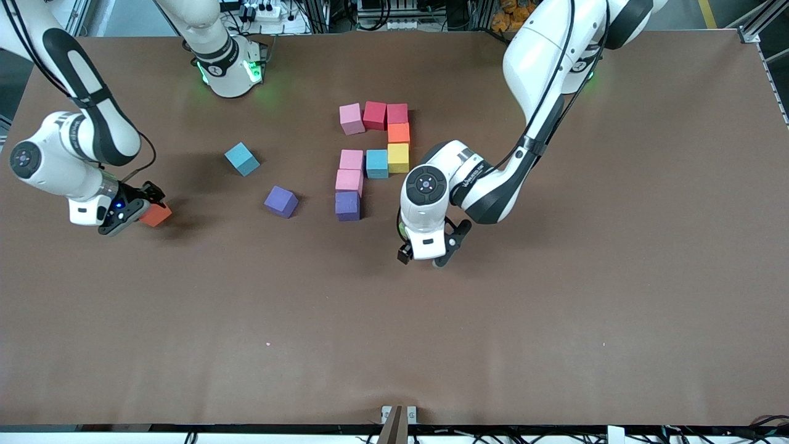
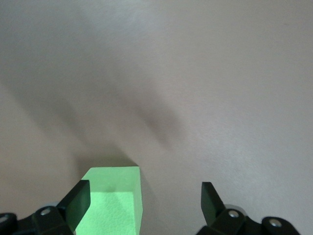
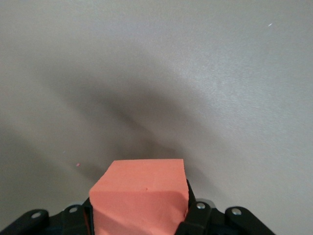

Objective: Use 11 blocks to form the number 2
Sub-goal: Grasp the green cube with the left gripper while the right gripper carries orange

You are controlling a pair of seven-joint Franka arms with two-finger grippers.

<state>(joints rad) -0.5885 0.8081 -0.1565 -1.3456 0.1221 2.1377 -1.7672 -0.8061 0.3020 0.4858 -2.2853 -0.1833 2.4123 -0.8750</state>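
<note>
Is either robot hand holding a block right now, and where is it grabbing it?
The right gripper pinches an orange block by two opposite sides. The left gripper holds nothing; a green block sits between its open jaws.

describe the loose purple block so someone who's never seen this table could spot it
Start at the unfinished number 2 of touching cubes in the middle of the table. Toward the right arm's end from its lowest row sits the loose purple block, alone and turned at an angle. The other purple cube sits square in the digit, and the loose light blue cube lies farther from the front camera.

green block [image 2: 111, 200] cut off by frame edge, hidden under left arm.
</note>
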